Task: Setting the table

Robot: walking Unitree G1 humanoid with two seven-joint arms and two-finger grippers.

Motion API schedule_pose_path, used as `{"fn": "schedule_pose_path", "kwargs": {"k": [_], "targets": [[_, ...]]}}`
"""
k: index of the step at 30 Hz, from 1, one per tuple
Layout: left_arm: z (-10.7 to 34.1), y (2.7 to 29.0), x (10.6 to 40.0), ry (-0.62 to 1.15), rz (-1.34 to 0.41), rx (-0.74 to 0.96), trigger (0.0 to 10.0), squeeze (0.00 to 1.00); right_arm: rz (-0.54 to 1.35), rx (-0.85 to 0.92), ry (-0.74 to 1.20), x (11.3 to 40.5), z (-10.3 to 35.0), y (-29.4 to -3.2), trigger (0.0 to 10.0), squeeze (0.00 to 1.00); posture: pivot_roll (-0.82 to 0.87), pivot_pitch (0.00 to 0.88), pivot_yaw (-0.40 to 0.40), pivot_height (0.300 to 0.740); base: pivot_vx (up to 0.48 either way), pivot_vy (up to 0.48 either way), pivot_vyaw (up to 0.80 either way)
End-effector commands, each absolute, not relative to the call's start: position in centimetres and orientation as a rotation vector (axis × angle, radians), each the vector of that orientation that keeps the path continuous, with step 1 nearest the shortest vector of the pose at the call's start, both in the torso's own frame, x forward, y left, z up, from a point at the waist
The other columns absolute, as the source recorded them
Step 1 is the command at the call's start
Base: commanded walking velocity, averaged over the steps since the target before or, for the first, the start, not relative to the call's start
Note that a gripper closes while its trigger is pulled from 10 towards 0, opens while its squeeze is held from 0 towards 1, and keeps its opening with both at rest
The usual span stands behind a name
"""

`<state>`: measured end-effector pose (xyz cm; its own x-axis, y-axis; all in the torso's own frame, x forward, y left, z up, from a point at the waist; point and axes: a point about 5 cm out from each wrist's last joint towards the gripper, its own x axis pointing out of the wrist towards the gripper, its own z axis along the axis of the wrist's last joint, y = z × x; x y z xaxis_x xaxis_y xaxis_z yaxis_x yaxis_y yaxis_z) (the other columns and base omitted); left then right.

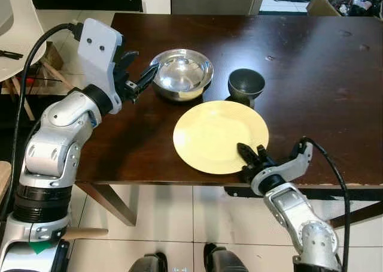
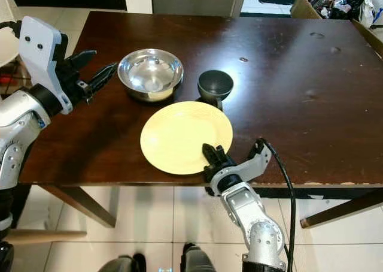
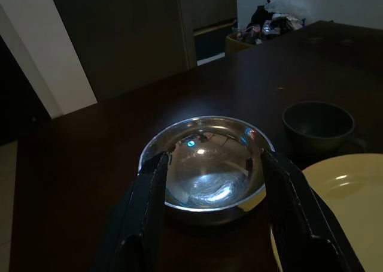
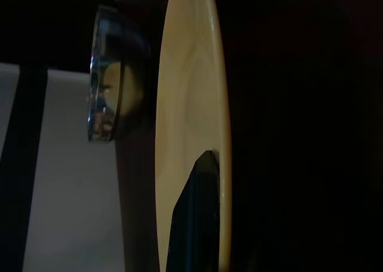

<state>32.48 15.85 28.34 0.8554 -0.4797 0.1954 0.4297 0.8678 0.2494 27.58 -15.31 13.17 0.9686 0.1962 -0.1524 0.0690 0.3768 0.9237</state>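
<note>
A dark brown wooden table (image 1: 311,74) takes up most of the head view, with three pieces of tableware gathered left of its middle. A pale yellow plate (image 1: 218,134) lies flat near the lower centre of the frame, close to the table's near edge. Just above it and to the left sits a shiny steel bowl (image 1: 181,73), and to the right of that bowl, right beside the plate's upper rim, stands a small dark cup (image 1: 246,82). The right gripper (image 1: 250,155) comes up from the lower right of the frame and is at the plate's near rim: one black finger lies across the top of the yellow surface, and in the right wrist view that finger (image 4: 194,218) shows pressed against the plate's face, with the steel bowl beyond; the other finger is hidden at the rim, so the gripper appears clamped on the plate's edge, the plate resting on the table. The left gripper (image 1: 136,75) reaches in from the upper left of the frame, its fingers spread apart, grasping nothing, their tips just beside the steel bowl's left rim. In the left wrist view the two black fingers (image 3: 146,209) stand on either side of the steel bowl, which sits between them with the dark cup and a part of the yellow plate past it. A white chair (image 1: 15,29) stands at the upper left corner, off the table, and pale floor tiles (image 1: 173,224) run along the bottom of the frame.
</note>
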Motion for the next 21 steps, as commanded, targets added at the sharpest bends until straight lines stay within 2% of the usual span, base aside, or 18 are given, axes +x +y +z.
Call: {"fn": "schedule_pose_path", "kwargs": {"k": [1,13,14,16,17,21], "targets": [[28.18,15.71,32.20,-0.256,-0.486,0.202,10.0,0.00,0.035,1.191,0.276,27.07,12.58,-15.73,10.0,0.00,-0.09,0.162,0.064,0.740,0.000,0.000,0.00],[28.11,15.65,32.18,-0.256,-0.481,0.199,10.0,0.00,0.031,1.221,0.318,26.76,11.80,-15.41,10.0,0.00,-0.09,0.162,0.058,0.740,0.000,0.000,0.00],[28.12,15.66,32.16,-0.256,-0.480,0.199,10.0,0.00,0.035,1.226,0.322,26.78,11.77,-15.31,10.0,0.86,-0.09,0.162,0.058,0.740,0.000,0.000,0.00],[28.13,15.67,32.15,-0.257,-0.479,0.199,10.0,0.00,0.034,1.227,0.323,26.79,11.75,-15.25,10.0,0.86,-0.09,0.162,0.058,0.740,0.000,0.000,0.00],[28.13,15.72,32.14,-0.256,-0.478,0.199,10.0,0.00,0.032,1.230,0.324,26.79,11.78,-15.18,10.0,1.00,-0.09,0.163,0.058,0.740,0.000,0.000,0.00],[27.98,15.73,32.07,-0.251,-0.480,0.198,10.0,0.00,0.041,1.241,0.318,26.57,12.44,-15.04,10.0,1.00,-0.09,0.170,0.061,0.740,0.000,0.000,0.00]]}}
